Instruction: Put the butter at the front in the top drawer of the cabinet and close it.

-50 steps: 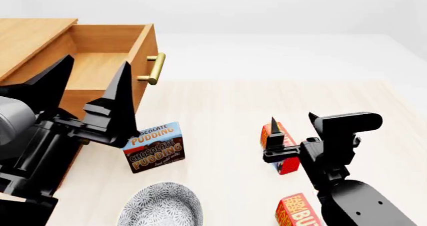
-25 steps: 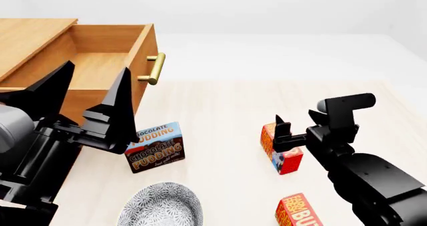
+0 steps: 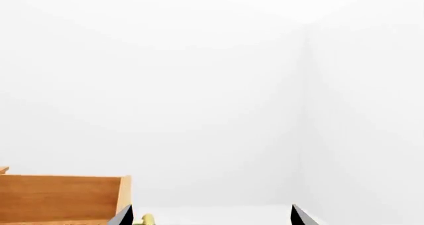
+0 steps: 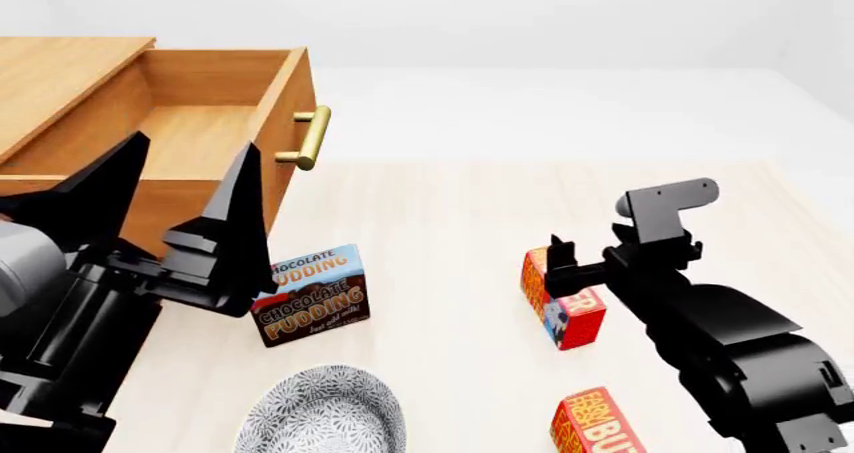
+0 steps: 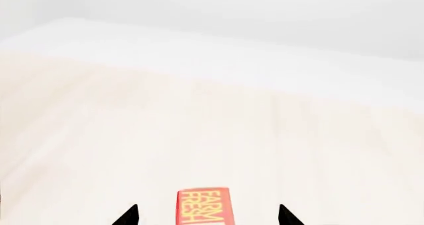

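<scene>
Top drawer (image 4: 200,133) of the cabinet (image 4: 60,68) is already pulled out and empty. The butter (image 4: 561,301) sits on the table, right gripper (image 5: 206,216) spread wide above it, not closed. Left gripper (image 4: 174,188) gapes, holding nothing. Grab, drop-in and closing remain.

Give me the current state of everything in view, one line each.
Top drawer: pulled open, nothing inside that shows.
Far butter: on the table, below the right claw's tips, not lifted.
Near butter: on the table, untouched.
Pudding box: standing, tilted.
Bowl: upright, empty.
Left claw: open, holding nothing.
Right claw: open above the far butter.
</scene>
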Robot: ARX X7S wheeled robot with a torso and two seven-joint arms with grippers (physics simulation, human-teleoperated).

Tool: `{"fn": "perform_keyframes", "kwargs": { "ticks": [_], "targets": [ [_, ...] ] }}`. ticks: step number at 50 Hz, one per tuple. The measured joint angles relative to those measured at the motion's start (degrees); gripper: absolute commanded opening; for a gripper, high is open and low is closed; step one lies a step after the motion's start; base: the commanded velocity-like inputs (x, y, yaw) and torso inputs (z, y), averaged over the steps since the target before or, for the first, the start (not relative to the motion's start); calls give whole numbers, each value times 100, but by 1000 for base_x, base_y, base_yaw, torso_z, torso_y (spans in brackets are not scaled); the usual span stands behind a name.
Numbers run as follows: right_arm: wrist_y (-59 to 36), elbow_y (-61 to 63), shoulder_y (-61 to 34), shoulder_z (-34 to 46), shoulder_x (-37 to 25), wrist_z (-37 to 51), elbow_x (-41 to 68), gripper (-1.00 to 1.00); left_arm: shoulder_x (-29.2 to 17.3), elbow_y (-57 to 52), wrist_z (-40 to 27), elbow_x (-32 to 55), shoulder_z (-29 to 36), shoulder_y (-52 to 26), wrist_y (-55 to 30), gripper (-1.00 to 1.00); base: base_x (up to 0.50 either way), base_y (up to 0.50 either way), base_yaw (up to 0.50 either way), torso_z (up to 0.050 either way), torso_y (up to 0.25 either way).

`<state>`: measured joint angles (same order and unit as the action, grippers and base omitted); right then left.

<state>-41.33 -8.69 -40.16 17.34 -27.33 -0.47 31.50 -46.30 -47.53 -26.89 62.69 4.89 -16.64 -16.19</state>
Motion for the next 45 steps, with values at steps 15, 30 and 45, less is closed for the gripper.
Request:
{"fn": "perform_keyframes", "kwargs": {
  "ticks": [15, 30, 45],
  "targets": [
    [126, -800, -413, 292, 150, -246, -241, 100, -3, 7, -14, 55, 6, -2, 8, 100, 0, 0, 0, 0, 0],
    [283, -1586, -745, 532, 332, -457, -444, 100, 22, 37, 14, 50, 39, 20, 27, 100, 0, 0, 0, 0, 0],
    [455, -2247, -934, 690, 484, -610, -582, 100, 40, 48, 47, 22, 50, 95, 71, 100, 0, 0, 0, 0, 0]
  ]
}}
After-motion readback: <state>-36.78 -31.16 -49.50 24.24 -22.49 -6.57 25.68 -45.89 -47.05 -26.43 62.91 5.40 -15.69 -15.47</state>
